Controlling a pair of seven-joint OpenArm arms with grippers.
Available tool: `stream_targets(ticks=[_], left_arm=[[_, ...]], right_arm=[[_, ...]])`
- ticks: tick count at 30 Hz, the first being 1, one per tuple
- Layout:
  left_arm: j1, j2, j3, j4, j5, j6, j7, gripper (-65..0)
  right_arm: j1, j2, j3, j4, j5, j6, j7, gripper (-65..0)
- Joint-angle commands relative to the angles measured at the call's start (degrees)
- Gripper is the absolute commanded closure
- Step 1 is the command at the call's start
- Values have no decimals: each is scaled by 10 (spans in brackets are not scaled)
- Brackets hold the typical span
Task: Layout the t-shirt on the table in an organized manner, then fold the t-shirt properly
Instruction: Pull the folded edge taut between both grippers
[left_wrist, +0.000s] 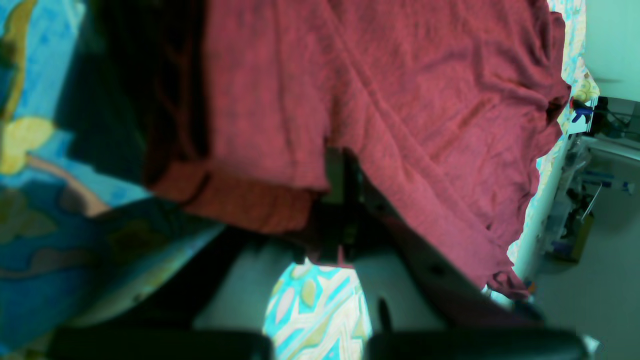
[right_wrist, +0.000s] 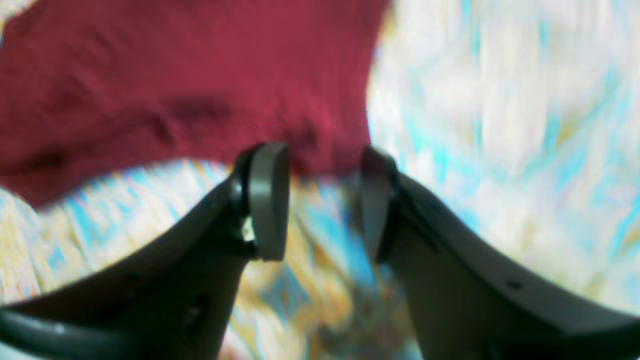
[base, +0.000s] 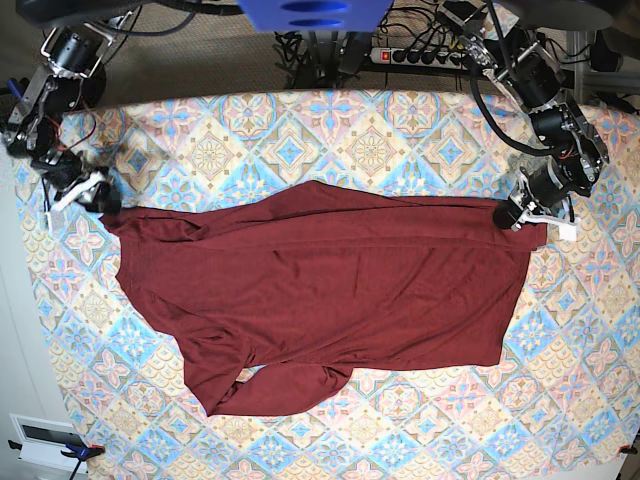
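I've got the t-shirt (base: 330, 290) roughly spread on the table (base: 370, 130), sleeves bunched at 7 o'clock, nothing folded yet. Left gripper (base: 512, 216) is clenched on the 3 o'clock corner; right gripper (right_wrist: 320, 200) is released.

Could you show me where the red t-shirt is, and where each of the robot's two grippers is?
t-shirt (base: 340, 280): base view, middle of the body.
left gripper (base: 512, 215): base view, tips at the shirt's corner.
right gripper (right_wrist: 325, 200): right wrist view, gap between its fingertips.
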Motion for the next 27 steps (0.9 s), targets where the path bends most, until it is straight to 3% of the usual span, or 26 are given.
stream_targets(ticks=[1,8,12,27], left_arm=[[-8,-10,-1,9,-11,-1,-2,0],[-8,-10,-1,9,-11,-1,-2,0],[-8,-10,-1,9,-11,-1,-2,0],[-8,-10,-1,9,-11,-1,-2,0]], right_arm=[[11,15,3,8,19,5,18,-233],[10,12,3,6,22,5,3,-233],[11,-12,2,5,19,5,4,-233],[76,-13,3,-88,19,5,7,-233]])
